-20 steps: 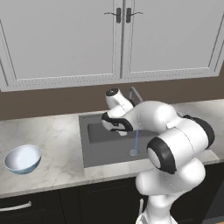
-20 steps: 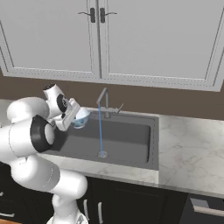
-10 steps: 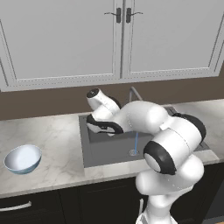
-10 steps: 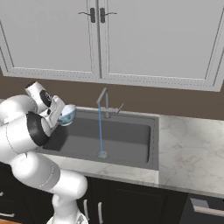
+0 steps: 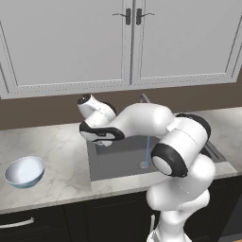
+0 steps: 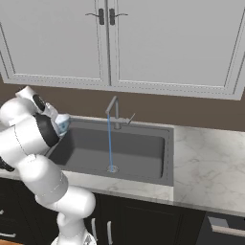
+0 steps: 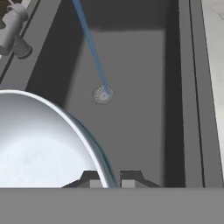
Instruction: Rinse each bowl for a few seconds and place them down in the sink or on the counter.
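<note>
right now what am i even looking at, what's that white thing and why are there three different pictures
The white thing is a robot arm in a computer-drawn kitchen. Two pictures come from cameras riding on its base, one behind it to the left and one to the right, both looking forward over the sink. The third comes from a camera on its hand, looking down along its gripper into the basin. A thin stream of water runs from the faucet to the drain. The jaws are shut on the rim of a pale blue bowl, held at the sink's left end, away from the stream. A second bowl sits on the marble counter further left.
</note>
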Controlling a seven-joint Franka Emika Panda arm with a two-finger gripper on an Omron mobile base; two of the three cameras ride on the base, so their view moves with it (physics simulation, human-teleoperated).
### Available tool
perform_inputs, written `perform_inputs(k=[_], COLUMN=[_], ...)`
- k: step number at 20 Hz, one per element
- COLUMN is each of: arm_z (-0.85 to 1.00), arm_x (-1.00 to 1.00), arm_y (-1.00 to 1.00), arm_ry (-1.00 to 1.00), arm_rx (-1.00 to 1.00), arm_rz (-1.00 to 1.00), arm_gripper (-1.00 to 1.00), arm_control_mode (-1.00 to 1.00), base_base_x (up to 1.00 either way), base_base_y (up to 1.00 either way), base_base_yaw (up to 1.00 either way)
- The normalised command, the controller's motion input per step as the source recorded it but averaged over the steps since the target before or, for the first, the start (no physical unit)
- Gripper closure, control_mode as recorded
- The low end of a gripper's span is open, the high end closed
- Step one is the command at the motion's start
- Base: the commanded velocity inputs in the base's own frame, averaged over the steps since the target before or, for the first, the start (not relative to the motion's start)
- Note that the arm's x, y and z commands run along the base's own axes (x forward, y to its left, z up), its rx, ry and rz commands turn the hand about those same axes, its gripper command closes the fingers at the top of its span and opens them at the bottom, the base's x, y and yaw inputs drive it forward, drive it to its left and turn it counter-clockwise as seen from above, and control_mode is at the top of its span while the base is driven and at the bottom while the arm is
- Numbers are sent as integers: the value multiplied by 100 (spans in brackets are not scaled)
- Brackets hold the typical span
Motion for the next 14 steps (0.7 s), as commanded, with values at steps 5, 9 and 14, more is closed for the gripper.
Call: perform_inputs(k=[5, 9, 14], arm_z=[0, -3, -15], arm_x=[0, 2, 5], arm_y=[59, 59, 51], arm_ry=[0, 0, 0], arm_rx=[0, 0, 2], arm_rz=[5, 3, 1], arm_gripper=[100, 100, 100], arm_control_mode=[-100, -100, -100], base_base_x=[0, 0, 0], base_base_y=[0, 0, 0], base_base_yaw=[0, 0, 0])
